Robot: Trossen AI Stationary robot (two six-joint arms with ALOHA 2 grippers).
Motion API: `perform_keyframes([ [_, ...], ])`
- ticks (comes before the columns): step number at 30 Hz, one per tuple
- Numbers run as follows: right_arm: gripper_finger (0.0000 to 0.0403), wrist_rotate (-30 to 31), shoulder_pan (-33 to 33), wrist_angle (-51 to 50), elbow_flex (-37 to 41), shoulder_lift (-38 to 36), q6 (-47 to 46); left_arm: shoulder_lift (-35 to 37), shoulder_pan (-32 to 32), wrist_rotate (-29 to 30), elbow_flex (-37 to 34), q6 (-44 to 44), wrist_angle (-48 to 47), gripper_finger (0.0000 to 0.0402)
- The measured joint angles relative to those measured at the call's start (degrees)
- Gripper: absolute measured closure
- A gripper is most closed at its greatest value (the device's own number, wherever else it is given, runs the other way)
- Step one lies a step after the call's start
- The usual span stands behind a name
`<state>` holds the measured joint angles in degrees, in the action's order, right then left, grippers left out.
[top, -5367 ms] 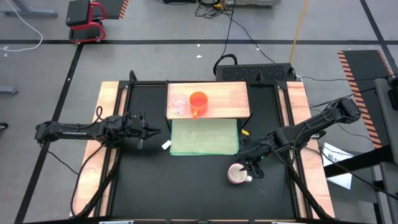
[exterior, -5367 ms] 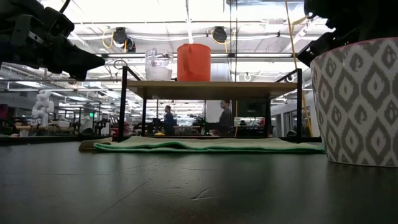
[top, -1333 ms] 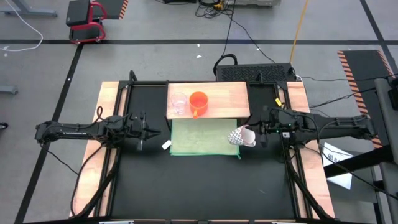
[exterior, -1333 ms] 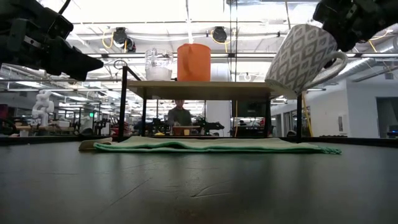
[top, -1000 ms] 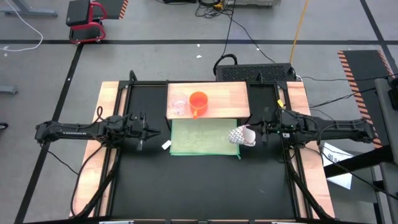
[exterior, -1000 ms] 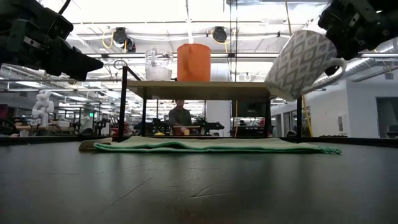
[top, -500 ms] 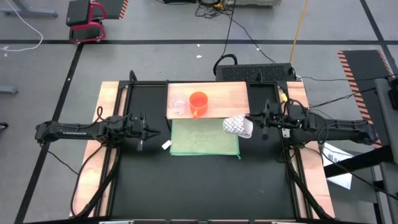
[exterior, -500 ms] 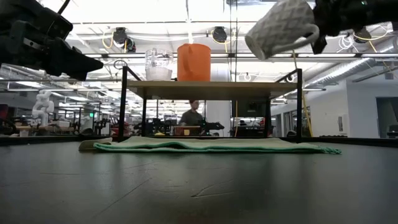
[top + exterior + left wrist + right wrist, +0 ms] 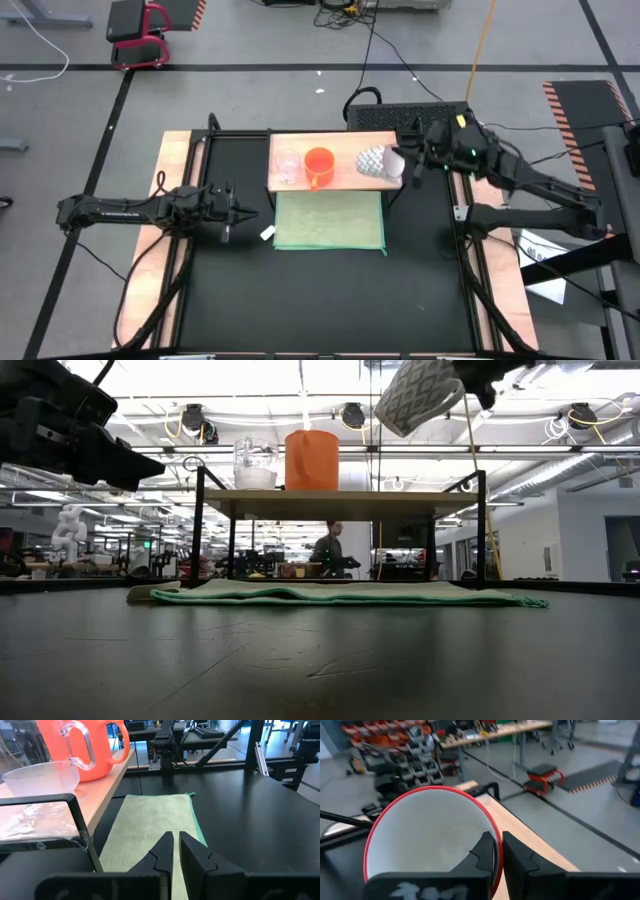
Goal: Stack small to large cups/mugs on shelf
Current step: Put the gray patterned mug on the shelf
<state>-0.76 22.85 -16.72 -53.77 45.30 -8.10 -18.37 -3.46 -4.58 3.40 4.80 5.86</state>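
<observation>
The white mug (image 9: 374, 160), grey-patterned outside and red-rimmed, hangs tilted above the right part of the pale-wood shelf (image 9: 345, 182), with my right gripper (image 9: 403, 163) shut on it. In the low view the mug (image 9: 414, 394) is well above the shelf top (image 9: 400, 500). The orange mug (image 9: 319, 165) and the clear cup (image 9: 287, 166) stand on their bases side by side on the shelf's left half. My left gripper (image 9: 240, 210) waits shut left of the green mat (image 9: 328, 222), nothing between its fingers (image 9: 175, 851). My right gripper holds the white mug by its rim (image 9: 493, 826), on the handle's side. One finger (image 9: 483, 854) is inside the mug and the other outside, coming level from the table's right. The mug hangs clear of the shelf, tilted, its handle (image 9: 453, 400) underneath.
The shelf stands on a black frame with posts (image 9: 196, 530) at its corners. The green mat lies on the black table in front of it. A white scrap (image 9: 267, 234) lies by the mat's left corner. A person (image 9: 330, 550) stands in the room behind.
My right gripper has carried the white mug up and toward the table's far edge, from over the mat's right end to above the shelf's right part. The mug stood on the table before that, and is now lifted clear and tilted.
</observation>
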Motion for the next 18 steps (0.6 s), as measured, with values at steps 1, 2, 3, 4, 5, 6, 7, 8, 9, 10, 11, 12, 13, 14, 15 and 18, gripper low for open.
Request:
perform_keyframes([
  [1, 0.0394, -0.7, 1.4, -1.9, -2.0, 1.4, 0.2, 0.0, 0.0, 0.0, 0.0, 0.0, -0.1, 0.0369],
  [2, 0.0394, -0.9, 2.7, -4.0, -3.9, 3.0, 0.3, 0.0, 0.0, 0.0, 0.0, 0.0, -0.1, 0.0369],
  [3, 0.0394, -0.9, 4.1, -6.2, -5.9, 4.6, 0.5, 0.0, 0.0, 0.0, 0.0, 0.0, -0.1, 0.0369],
  [4, 0.0394, -0.9, 5.3, -8.2, -7.6, 6.3, 0.7, 0.0, 0.0, 0.0, 0.0, 0.0, -0.2, 0.0369],
  [5, 0.0394, -0.9, 6.5, -10.0, -9.1, 8.1, 0.7, 0.0, 0.0, 0.0, 0.0, 0.0, -0.2, 0.0369],
  [6, 0.0394, -0.8, 7.5, -11.6, -10.5, 9.9, 0.6, 0.0, 0.0, 0.0, 0.0, 0.0, -0.2, 0.0369],
  [7, 0.0394, -0.8, 8.6, -13.1, -11.7, 11.6, 0.4, 0.0, 0.0, 0.0, 0.0, 0.0, -0.2, 0.0369],
  [8, 0.0394, -0.8, 9.6, -14.3, -13.0, 13.3, 0.4, 0.0, 0.0, 0.0, 0.0, 0.0, -0.2, 0.0369],
  [9, 0.0394, -0.8, 10.5, -15.3, -14.3, 14.8, 0.3, 0.0, 0.0, 0.0, 0.0, 0.0, -0.2, 0.0369],
  [10, 0.0394, -0.9, 11.4, -16.0, -15.5, 16.4, -0.2, 0.0, 0.0, 0.0, 0.0, 0.0, -0.2, 0.0369],
  [11, 0.0394, -0.9, 12.2, -16.9, -16.8, 17.8, -0.6, 0.0, 0.0, 0.0, 0.0, 0.0, -0.2, 0.0369],
  [12, 0.0394, -1.0, 12.9, -17.9, -18.2, 19.3, -0.8, 0.0, 0.0, 0.0, 0.0, 0.0, -0.2, 0.0369],
  [13, 0.0394, -0.9, 13.5, -19.3, -19.6, 20.7, -1.2, 0.0, 0.0, 0.0, 0.0, 0.2, -0.2, 0.0369],
  [14, 0.0394, -0.9, 14.0, -20.6, -20.9, 22.0, -1.5, 0.0, 0.0, 0.0, 0.0, 0.6, -0.2, 0.0369],
  [15, 0.0394, -0.9, 14.3, -22.1, -22.3, 23.4, -1.8, 0.0, 0.0, 0.0, 0.0, 0.8, -0.3, 0.0369],
  [18, 0.0394, -0.9, 14.7, -26.7, -26.9, 26.7, -2.8, 0.0, 0.0, 0.0, 0.0, 1.7, -1.0, 0.0369],
])
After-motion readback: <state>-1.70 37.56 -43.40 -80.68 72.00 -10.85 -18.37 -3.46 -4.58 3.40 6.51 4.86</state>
